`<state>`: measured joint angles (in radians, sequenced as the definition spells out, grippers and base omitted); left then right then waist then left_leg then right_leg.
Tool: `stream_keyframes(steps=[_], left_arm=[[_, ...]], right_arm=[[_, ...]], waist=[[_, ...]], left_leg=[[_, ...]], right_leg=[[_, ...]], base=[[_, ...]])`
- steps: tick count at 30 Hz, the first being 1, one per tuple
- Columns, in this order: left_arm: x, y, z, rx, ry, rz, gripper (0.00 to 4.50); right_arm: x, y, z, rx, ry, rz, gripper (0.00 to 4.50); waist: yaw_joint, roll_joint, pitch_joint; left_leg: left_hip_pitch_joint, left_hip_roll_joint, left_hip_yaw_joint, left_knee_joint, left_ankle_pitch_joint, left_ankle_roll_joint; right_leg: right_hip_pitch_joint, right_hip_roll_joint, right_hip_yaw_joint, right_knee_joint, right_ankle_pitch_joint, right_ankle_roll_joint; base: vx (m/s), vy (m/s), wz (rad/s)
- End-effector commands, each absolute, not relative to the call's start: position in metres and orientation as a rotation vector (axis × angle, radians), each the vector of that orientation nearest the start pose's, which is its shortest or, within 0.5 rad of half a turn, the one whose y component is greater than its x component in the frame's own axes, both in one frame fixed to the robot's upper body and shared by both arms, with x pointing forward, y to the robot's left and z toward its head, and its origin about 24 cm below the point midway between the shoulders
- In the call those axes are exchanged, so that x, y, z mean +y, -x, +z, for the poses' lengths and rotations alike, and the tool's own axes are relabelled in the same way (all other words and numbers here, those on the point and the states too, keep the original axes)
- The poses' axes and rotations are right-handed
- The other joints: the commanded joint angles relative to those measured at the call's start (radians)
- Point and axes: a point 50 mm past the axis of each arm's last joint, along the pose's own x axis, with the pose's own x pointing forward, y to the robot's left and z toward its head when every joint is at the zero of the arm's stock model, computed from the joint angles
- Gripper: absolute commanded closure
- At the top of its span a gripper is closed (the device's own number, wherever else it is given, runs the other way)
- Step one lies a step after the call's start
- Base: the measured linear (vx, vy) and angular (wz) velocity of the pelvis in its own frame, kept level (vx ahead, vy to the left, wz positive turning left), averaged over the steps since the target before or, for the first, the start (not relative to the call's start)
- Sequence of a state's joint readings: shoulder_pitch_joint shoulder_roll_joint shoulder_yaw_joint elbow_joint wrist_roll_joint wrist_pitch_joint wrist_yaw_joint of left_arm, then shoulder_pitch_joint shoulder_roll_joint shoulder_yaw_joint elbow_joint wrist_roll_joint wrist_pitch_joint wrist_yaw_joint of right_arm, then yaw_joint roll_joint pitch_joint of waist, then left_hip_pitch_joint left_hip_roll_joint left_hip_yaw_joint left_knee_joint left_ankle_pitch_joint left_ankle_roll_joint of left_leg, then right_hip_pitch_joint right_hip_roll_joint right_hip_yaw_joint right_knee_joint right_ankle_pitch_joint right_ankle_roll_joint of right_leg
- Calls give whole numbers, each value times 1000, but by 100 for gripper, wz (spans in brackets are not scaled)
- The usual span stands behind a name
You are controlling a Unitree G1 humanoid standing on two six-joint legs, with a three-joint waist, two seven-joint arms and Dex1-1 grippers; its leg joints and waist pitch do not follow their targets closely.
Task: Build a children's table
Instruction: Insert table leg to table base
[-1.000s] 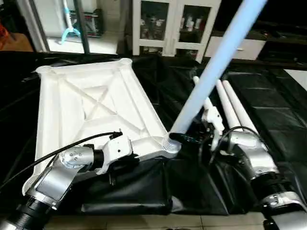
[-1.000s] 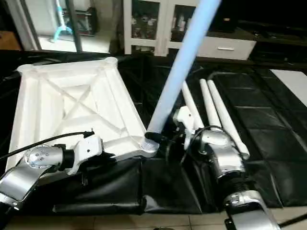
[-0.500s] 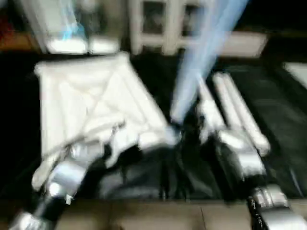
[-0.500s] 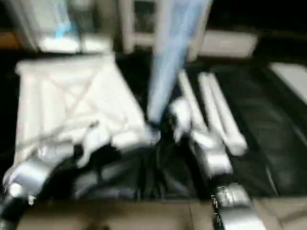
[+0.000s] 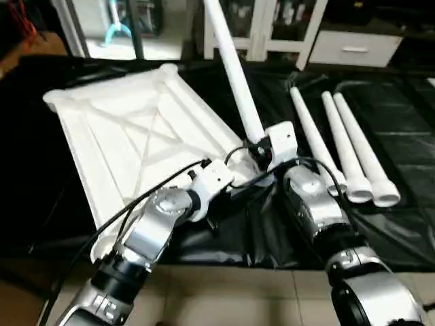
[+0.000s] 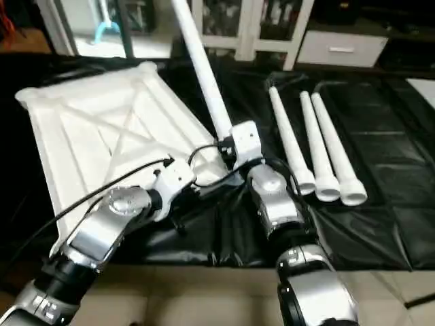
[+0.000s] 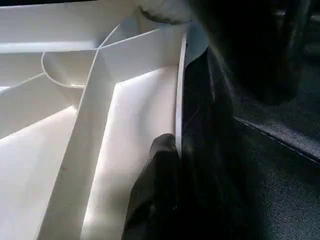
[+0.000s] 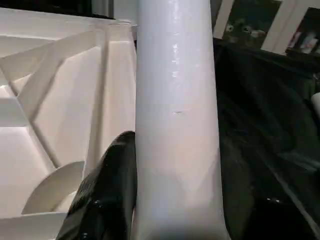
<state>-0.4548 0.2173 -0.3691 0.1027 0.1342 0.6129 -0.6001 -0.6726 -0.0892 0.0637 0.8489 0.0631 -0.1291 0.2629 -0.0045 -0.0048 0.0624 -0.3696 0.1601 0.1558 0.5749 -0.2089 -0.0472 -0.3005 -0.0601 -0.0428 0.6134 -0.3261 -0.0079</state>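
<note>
The white tabletop (image 5: 129,129) lies underside up on black cloth, its X ribs showing. One white leg (image 5: 234,75) stands in the near right corner socket and leans away toward the far left. My right gripper (image 5: 262,151) is shut on this leg just above the socket; a black finger (image 8: 107,195) presses its side (image 8: 175,125). My left gripper (image 7: 172,150) is shut on the tabletop's near rim (image 7: 178,100), close to that same corner. Three more legs (image 5: 343,146) lie side by side on the cloth to the right.
The black cloth (image 5: 408,122) covers the whole work surface and folds over the near edge onto a tan floor (image 5: 238,292). A white cabinet with glass doors (image 5: 272,20) stands behind. A black cable (image 5: 122,210) loops along my left forearm.
The whole picture has shifted slightly after a blurred head move, and my right gripper has tilted the leg, which now points up-left instead of up-right. Both grippers keep the same holds.
</note>
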Motion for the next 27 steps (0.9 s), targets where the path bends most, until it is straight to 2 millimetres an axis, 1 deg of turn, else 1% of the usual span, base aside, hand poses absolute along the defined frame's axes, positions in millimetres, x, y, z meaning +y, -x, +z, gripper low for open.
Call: stream_keyframes(steps=[1,2,3,4,5,6,7,8,9,10,11,12,13,14,16,17,18,19,20,21,22,23,25,26,27], left_arm=[[104,-318,74,344,-555,-647,450],[105,-318,74,340,-557,-648,450],[108,-317,74,321,-567,-661,450],[108,-317,74,320,-568,-663,450],[110,-314,74,290,-601,-722,450],[113,-308,71,266,-633,-795,450],[113,-307,70,260,-641,-817,450],[113,-305,69,256,-647,-837,450],[114,-304,68,253,-652,-854,450],[117,-301,65,262,-664,-875,450],[119,-299,63,253,-677,-901,450],[121,-296,62,245,-668,-939,450],[121,-294,62,232,-660,-964,450],[122,-294,65,213,-637,-975,450],[122,-296,72,169,-585,-977,450],[122,-297,76,149,-561,-977,422],[122,-298,81,128,-511,-981,405],[121,-299,87,100,-462,-991,394],[121,-299,89,89,-455,-996,391],[122,-299,91,75,-453,-1000,381],[123,-300,93,57,-443,-1000,367],[123,-300,93,57,-443,-1000,356],[124,-301,96,38,-419,-994,352],[128,-310,116,-39,-288,-926,342],[134,-318,137,-111,-170,-857,331]], right_arm=[[-96,-336,13,218,-8,484,263],[-97,-337,14,207,-13,484,263],[-98,-339,22,151,-41,480,263],[-98,-339,23,146,-44,480,263],[-104,-343,37,50,-99,460,263],[-110,-346,52,-52,-157,449,263],[-111,-347,56,-78,-170,447,263],[-113,-347,59,-101,-182,446,263],[-114,-347,62,-120,-191,446,263],[-117,-348,68,-158,-223,461,263],[-122,-349,77,-206,-249,468,263],[-128,-349,85,-248,-282,479,263],[-132,-350,91,-279,-300,486,263],[-137,-350,97,-304,-307,494,263],[-144,-351,106,-345,-308,508,263],[-147,-351,109,-362,-307,514,263],[-151,-351,114,-378,-308,524,263],[-155,-352,119,-391,-308,536,263],[-156,-352,120,-394,-308,540,263],[-158,-352,122,-398,-306,552,263],[-159,-352,124,-402,-300,565,263],[-159,-352,124,-402,-300,565,263],[-160,-352,126,-407,-291,578,263],[-160,-349,129,-407,-258,626,263],[-159,-347,131,-396,-219,674,263]], waist=[[-10,14,-32],[-10,14,-38],[-14,11,-47],[-19,11,-52],[-19,13,-51],[-23,6,-50],[-23,4,-56],[-25,5,-56],[-26,7,-53],[-24,10,-54],[-23,12,-58],[-18,12,-56],[-14,11,-56],[-14,11,-56],[-10,14,-61],[-8,13,-63],[-6,13,-64],[-5,15,-68],[-3,15,-70],[-2,13,-72],[2,16,-75],[2,14,-74],[4,12,-73],[4,12,-75],[11,10,-81]], left_leg=[[11,91,-37,-84,-80,60],[11,90,-37,-76,-33,77],[11,85,-33,-60,55,115],[8,82,-30,-49,137,160],[9,83,-28,-46,158,177],[-4,80,-24,-45,161,205],[-14,77,-23,-42,164,220],[-11,80,-22,-42,161,221],[-7,84,-18,-42,119,215],[-6,87,-18,-42,116,210],[-4,88,-16,-39,113,209],[-4,93,-14,-40,101,210],[-4,93,-12,-41,87,209],[-3,93,-11,-40,88,210],[4,92,-7,-32,133,220],[2,91,-7,-30,152,225],[0,86,-5,-26,178,236],[-3,83,-4,-22,189,240],[-4,83,-4,-20,196,239],[-6,83,-4,-16,211,244],[-9,81,-4,-13,210,246],[-11,80,-3,-13,202,245],[-11,81,-1,-16,154,232],[-11,81,0,-15,145,228],[-9,79,0,-12,150,213]], right_leg=[[-4,-88,45,-58,256,-207],[0,-87,44,-52,323,-204],[-1,-83,43,-41,456,-201],[-3,-84,41,-30,566,-201],[-8,-84,40,-29,593,-204],[-2,-92,43,-26,632,-204],[6,-93,40,-21,688,-187],[0,-91,38,-19,696,-185],[-10,-89,38,-20,645,-198],[-12,-88,38,-18,625,-206],[-13,-87,39,-18,612,-214],[-18,-88,40,-17,584,-223],[-18,-88,41,-18,556,-231],[-18,-86,41,-17,550,-235],[-22,-82,40,-10,557,-247],[-20,-82,40,-8,567,-249],[-19,-83,40,-5,593,-252],[-18,-84,41,-2,612,-254],[-17,-85,41,1,630,-257],[-17,-82,40,5,654,-260],[-17,-83,38,6,650,-261],[-18,-82,39,7,642,-260],[-18,-83,39,2,584,-267],[-17,-83,40,2,570,-269],[-13,-79,38,6,578,-285]], base=[[0,0,0],[0,0,0],[0,0,0],[0,0,0],[0,0,0],[0,0,0],[0,0,0],[0,0,0],[0,0,0],[0,0,0],[0,0,0],[0,0,0],[0,0,0],[0,0,0],[0,0,0],[0,0,0],[0,0,0],[0,0,0],[0,0,0],[0,0,0],[0,0,0],[0,0,0],[0,0,0],[0,0,0],[0,0,0]])
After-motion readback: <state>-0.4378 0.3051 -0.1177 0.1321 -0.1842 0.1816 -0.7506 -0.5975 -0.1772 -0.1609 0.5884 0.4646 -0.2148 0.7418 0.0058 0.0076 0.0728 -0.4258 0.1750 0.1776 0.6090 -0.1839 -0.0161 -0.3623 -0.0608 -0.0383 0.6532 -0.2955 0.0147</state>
